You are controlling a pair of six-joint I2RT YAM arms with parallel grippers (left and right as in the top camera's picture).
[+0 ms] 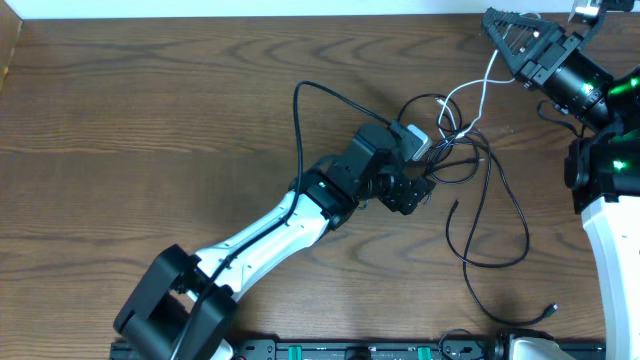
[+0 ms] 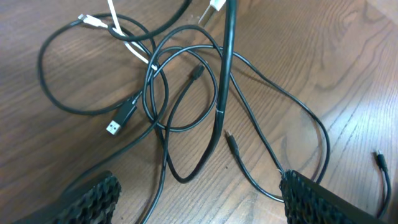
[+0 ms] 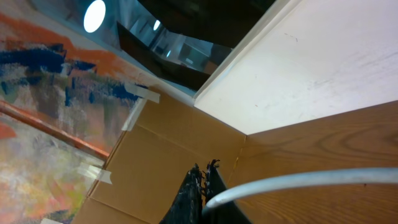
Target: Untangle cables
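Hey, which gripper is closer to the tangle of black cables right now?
Left. The left gripper hovers open right over the tangle of black cables; the right gripper is away at the far right, shut on the white cable.

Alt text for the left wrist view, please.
A loose tangle of thin black cables and one white cable lies on a brown wooden table, with a silver USB plug at left. The open left claw hovers above, dark fingers at the bottom corners, holding nothing.
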